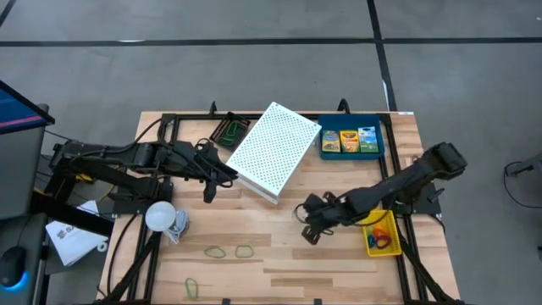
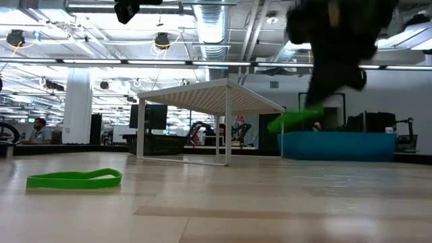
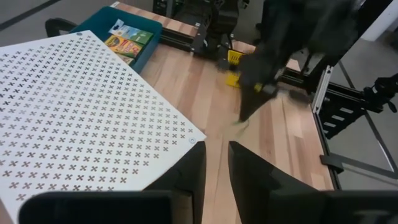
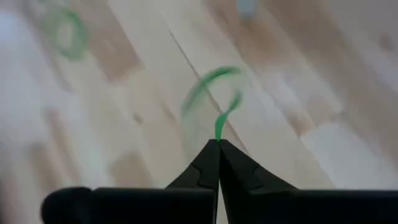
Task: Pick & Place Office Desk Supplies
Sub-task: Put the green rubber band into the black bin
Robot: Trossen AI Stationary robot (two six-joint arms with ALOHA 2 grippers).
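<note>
My right gripper (image 1: pixel 306 232) hangs over the middle of the table, left of the yellow tray (image 1: pixel 370 246), shut on a green rubber band (image 4: pixel 211 93). The low view shows that band (image 2: pixel 293 120) in the air under the blurred right gripper (image 2: pixel 322 94). Three more green bands (image 1: pixel 216 251) (image 1: pixel 245 251) (image 1: pixel 192 286) lie flat near the near edge. The blue tray (image 1: pixel 378 152) at the far right holds three crayon packs (image 1: pixel 349 140). A black mesh tray (image 1: pixel 227 131) sits at the far edge. My left gripper (image 1: pixel 231 174) waits by the white shelf's left side, open a narrow gap (image 3: pixel 216 168), touching nothing. My right gripper pinches the green rubber band at one spot of its loop (image 4: pixel 219 127), right at the fingertips (image 4: pixel 208 155). The fingers slant down toward the table. The band is lifted clear of the wood, and its loop stands out beyond the fingertips, slack.
A white perforated shelf (image 1: pixel 273 151) stands on legs in the table's middle. A white bulb-like object (image 1: pixel 161 216) lies near the left edge. The yellow tray holds a few coloured things (image 1: pixel 383 237). Bare wood lies between the shelf and the near edge.
</note>
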